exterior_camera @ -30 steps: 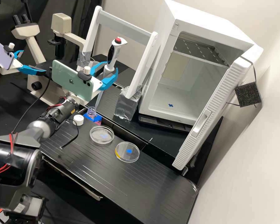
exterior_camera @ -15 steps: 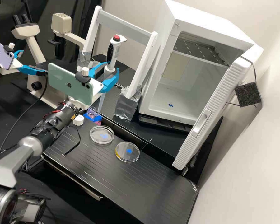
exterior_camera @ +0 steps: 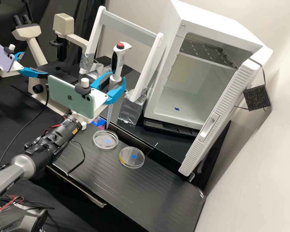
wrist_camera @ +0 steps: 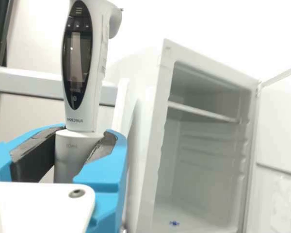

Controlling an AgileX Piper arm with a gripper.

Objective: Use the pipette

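In the high view my gripper (exterior_camera: 113, 84) is shut on the white pipette's shaft, just below its thicker handle. The pipette (exterior_camera: 118, 61) stands nearly upright, red button on top, its clear tip pointing down close behind a petri dish (exterior_camera: 101, 144) with a blue mark. A second dish (exterior_camera: 136, 162), with yellow at its edge, lies farther right. In the wrist view the gripper (wrist_camera: 82, 145) has dark pads on both sides of the shaft, and the pipette (wrist_camera: 98, 63) shows its dark oval display.
A white frame stand (exterior_camera: 129, 29) rises behind the pipette. Right of it stands an open white incubator (exterior_camera: 212, 14). A microscope (exterior_camera: 62, 24) is at the back left, near another arm holding a phone.
The arm has carried the pipette slightly right and lower, towards the near dish. Its tip has left the area above the blue-taped container, and the forearm now covers the white cap.
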